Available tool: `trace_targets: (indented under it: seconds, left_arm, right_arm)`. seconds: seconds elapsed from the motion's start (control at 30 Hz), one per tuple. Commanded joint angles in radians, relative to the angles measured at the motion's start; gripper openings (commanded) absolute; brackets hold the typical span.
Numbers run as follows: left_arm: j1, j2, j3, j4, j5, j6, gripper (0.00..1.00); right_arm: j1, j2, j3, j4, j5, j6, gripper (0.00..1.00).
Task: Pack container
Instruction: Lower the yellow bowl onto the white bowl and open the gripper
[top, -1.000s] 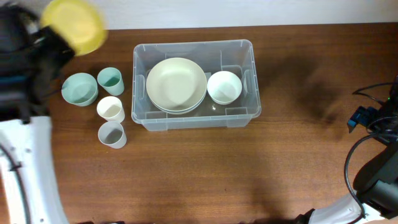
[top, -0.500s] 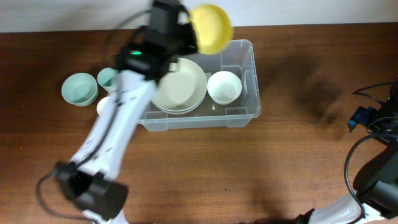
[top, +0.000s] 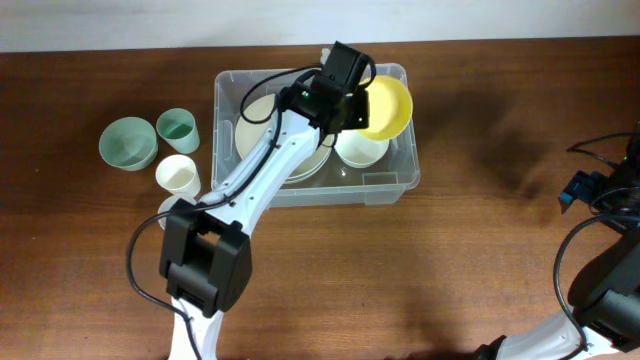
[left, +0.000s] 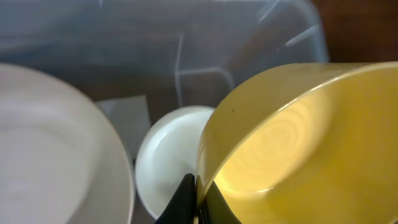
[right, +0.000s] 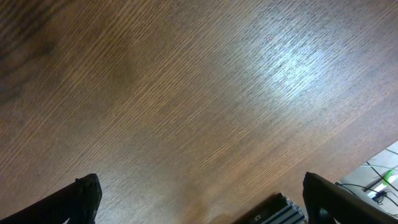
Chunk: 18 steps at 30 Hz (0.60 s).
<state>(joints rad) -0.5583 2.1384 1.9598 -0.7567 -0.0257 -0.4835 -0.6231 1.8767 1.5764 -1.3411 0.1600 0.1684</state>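
Note:
The container, a large clear bin, stands at the table's middle back. It holds stacked cream plates on the left and a small white bowl on the right. My left gripper is shut on the rim of a yellow bowl, which is tilted above the white bowl inside the bin's right half. In the left wrist view the fingers pinch the yellow bowl's edge over the white bowl and beside the plates. My right gripper is open over bare wood.
Left of the bin stand a pale green bowl, a green cup and a cream cup. The left arm stretches across the bin's front left. The right arm sits at the table's right edge.
The left arm swung right with the yellow bowl, from the far left corner to above the bin's right half, and came down over the white bowl. The right arm stayed put.

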Motion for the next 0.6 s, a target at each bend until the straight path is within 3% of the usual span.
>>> trace_targets:
  seconds: [0.0,0.37,0.57]
  left_arm:
    - [0.016,0.02,0.005,-0.019,-0.024,0.005,0.05]
    - [0.025,0.047,0.005,-0.084,-0.057,0.005,0.06]
    - [0.024,0.082,0.005,-0.082,-0.004,0.005,0.06]
  right_arm:
    - [-0.005,-0.018,0.013,0.0,0.009,0.004,0.99]
    - [-0.005,-0.018,0.013,0.0,0.009,0.004,0.99]
    - [-0.005,-0.018,0.013,0.0,0.009,0.004,0.99]
